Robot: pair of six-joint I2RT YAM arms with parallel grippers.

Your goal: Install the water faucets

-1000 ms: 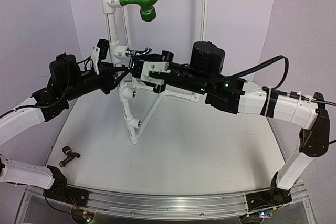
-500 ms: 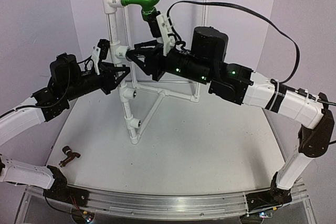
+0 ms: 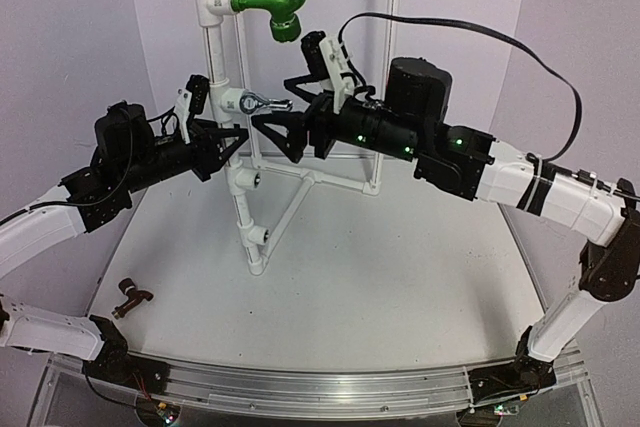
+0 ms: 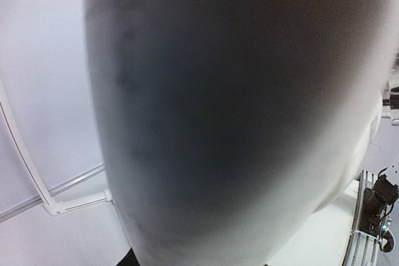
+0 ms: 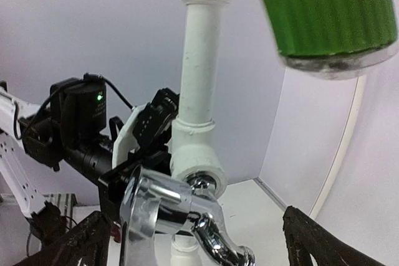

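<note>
Chrome tap (image 5: 163, 207) looks seated in the tee (image 5: 198, 167) about halfway up the pipe (image 3: 213, 47). It pokes out to the right, a bit below the green elbow (image 3: 268, 5). Your right pincer (image 3: 272, 100) is spread wide with nothing in it, one finger on each side of the tap and, as far as I can tell, clear of it. Left pincer (image 3: 228, 134) looks closed on the pipe just under the tee. Its own wrist view is one big blur up close, so go by the top view for that.

My read is you're between twists on this one. If the thread isn't home yet, come straight in along the tap's axis. Close on the chunky body, not the lever or the spout. Turn about the tee's centreline so you don't cross-thread it or lever the pipe sideways. Have the left brace the pipe while you turn, because that frame looks light and tippy. I can't tell how deep the thread sits, so check the spout ends up pointing down before you call it done.

Brown tap (image 3: 131, 297) is lying on the table (image 3: 380, 277) at the near left, well apart from the pipe. I'd guess that one's next, maybe for the lower tee (image 3: 243, 179).
</note>
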